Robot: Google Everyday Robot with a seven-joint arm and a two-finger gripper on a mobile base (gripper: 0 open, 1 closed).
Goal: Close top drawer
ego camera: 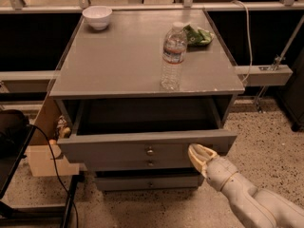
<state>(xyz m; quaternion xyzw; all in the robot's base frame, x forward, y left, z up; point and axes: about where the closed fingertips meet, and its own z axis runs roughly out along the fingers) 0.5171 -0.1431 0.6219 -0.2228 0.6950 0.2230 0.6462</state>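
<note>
One top drawer (118, 148) is seen pulled well out from under the grey tabletop (118, 65), its box open and its round knob (150, 151) centred on the front panel. The tool (200, 155) is held at the panel's right end, pressed together with nothing pinched; contact cannot be confirmed. On the tabletop, a water bottle (173, 56) is stood upright, and a white bowl (97, 17) and green packet (198, 35) are set farther back.

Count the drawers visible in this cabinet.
3. The top drawer is pulled out; the second drawer shows as a strip just beneath its front; the third drawer sits lowest. The claw is at the top drawer's front, right of its knob.
</note>
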